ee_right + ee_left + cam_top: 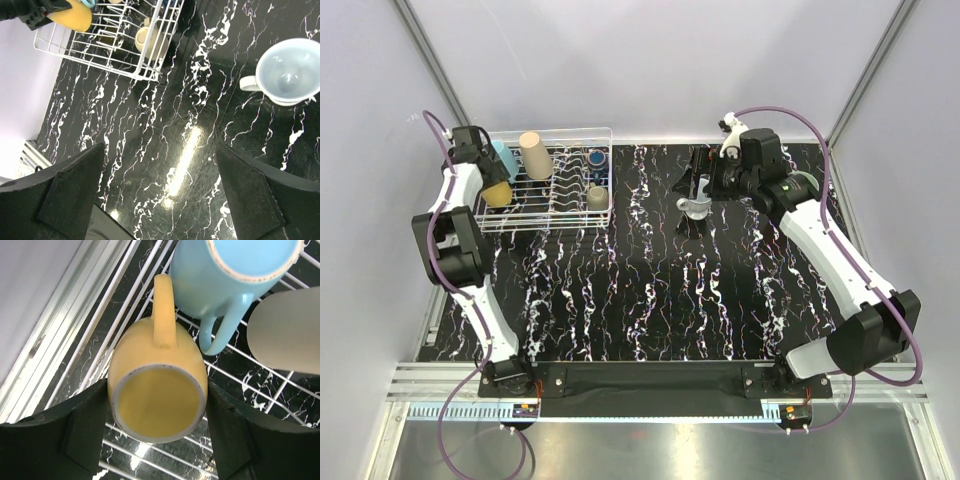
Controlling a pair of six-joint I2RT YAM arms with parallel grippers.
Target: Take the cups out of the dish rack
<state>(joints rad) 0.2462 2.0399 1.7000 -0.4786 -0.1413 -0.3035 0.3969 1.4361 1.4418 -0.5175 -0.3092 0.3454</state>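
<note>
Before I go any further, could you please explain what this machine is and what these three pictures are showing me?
These are two robot arms bolted at the near edge of a black table, each ending in a two-finger gripper. One picture looks down from above. The other two come from wrist cameras, so the dark shapes at their bottom are fingers. A white wire dish rack at the far left holds cups. The left gripper grips a yellow mug there, beside a pale blue mug. The right gripper is open and empty above the table, where one pale mug stands upright.
</note>
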